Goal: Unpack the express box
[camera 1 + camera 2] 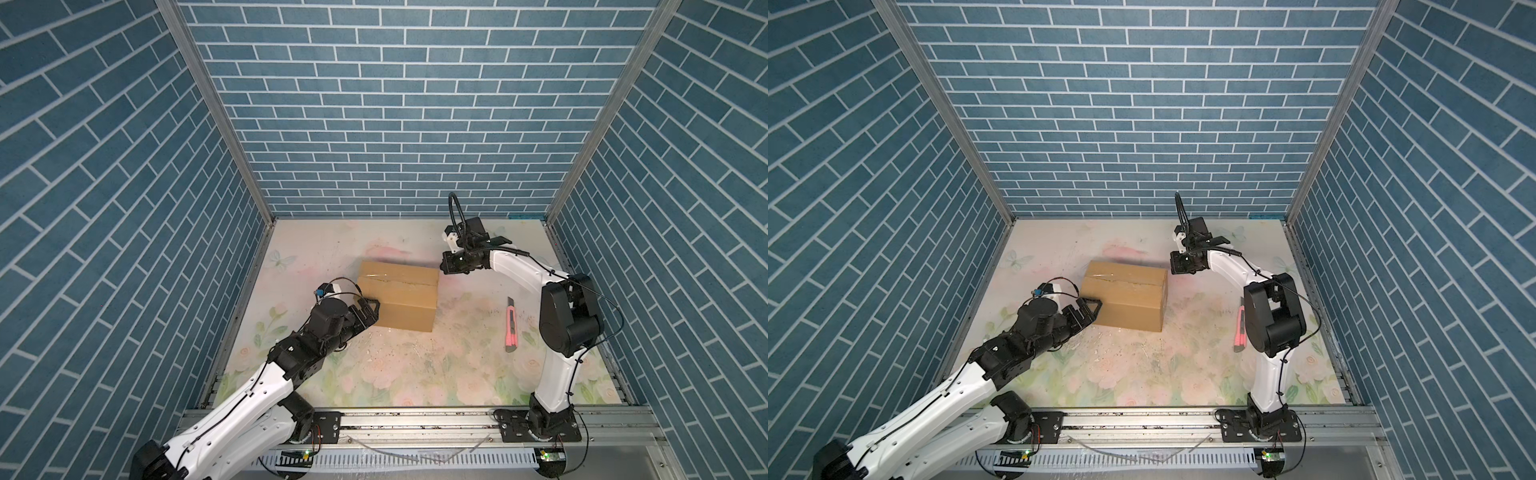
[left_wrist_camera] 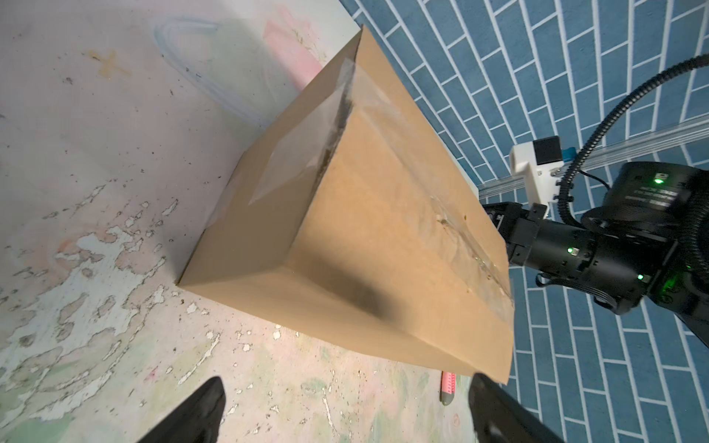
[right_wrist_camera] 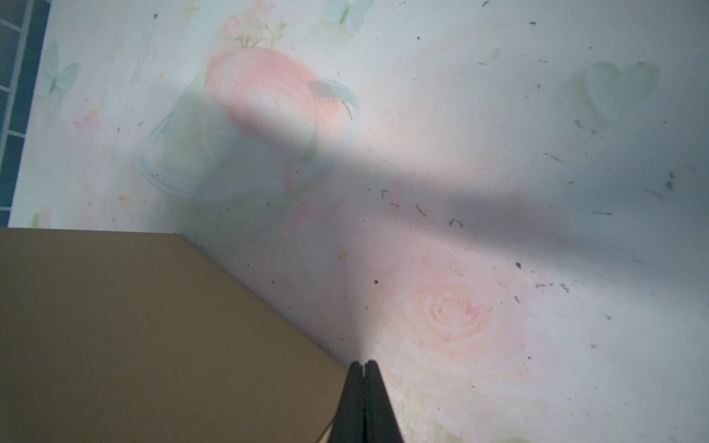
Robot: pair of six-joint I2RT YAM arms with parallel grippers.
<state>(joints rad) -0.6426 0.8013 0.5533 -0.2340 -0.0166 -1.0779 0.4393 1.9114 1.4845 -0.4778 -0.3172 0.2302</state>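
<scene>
Two tools, one carton and one cutter are on my floral-printed tabletop [image 1: 415, 374].

Item 1: express box [image 1: 399, 299], a plain brown oblong corrugated cardboard carton. It stands flat near the middle of the tabletop with its flaps down. Clear tape [image 2: 299, 153] runs over one end and along the lengthwise top seam [image 2: 460, 237]. The seam looks ragged in the left wrist view, but I cannot tell whether it is cut through.

Item 2: my left tool [image 1: 368, 311], fingers wide apart and empty, at the carton's near left corner, touching it or just short of it.

Item 3: my right tool [image 3: 363, 368], tips pressed together on nothing, hovering just beside the carton's far right corner.

Item 4: slim pink plastic utility knife [image 1: 511, 328], lying on the tabletop well to the right of the carton, in neither tool.

Handling note, my judgement: the flaps come next. I would brace the carton with the left tool so it cannot slide. Then I would slip the closed right tips under a flap edge at the seam and lift slowly, since uncut tape could drag the whole carton up.

Markings: none legible on the carton or knife. The print on my right arm's wrist housing [image 2: 644, 195] is too small to read.
</scene>
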